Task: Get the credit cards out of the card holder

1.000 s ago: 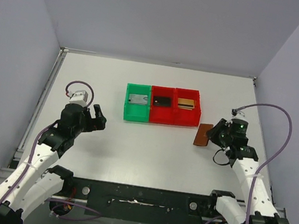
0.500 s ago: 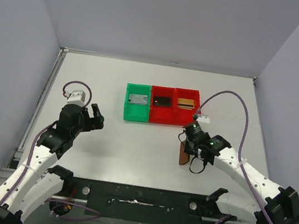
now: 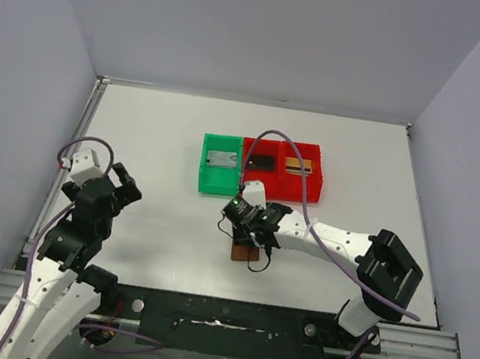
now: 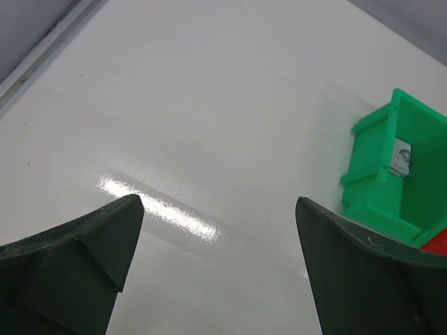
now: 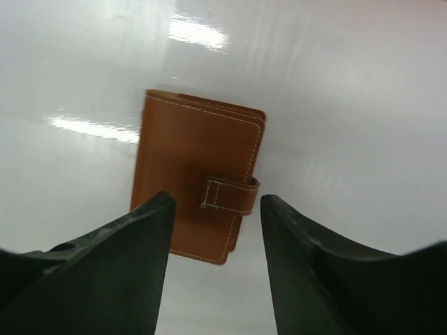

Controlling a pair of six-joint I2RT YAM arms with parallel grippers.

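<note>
Left gripper (image 4: 218,216) gapes wide, empty, above white table (image 4: 209,105); green bin (image 4: 391,174) ahead to its right. Right gripper (image 5: 216,209) jaws parted, gripping nothing, hovering over closed brown card holder (image 5: 188,153), strap fastened, flat on table directly beneath. Gold credit card (image 3: 297,164) in red bin (image 3: 311,188) farther back.

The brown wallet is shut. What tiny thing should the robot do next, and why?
Probably lower the right gripper onto the strap and tug it loose. The wallet lies flat on the table, closed, strap fastened over its edge; the open jaws hang above it, holding nothing.
</note>
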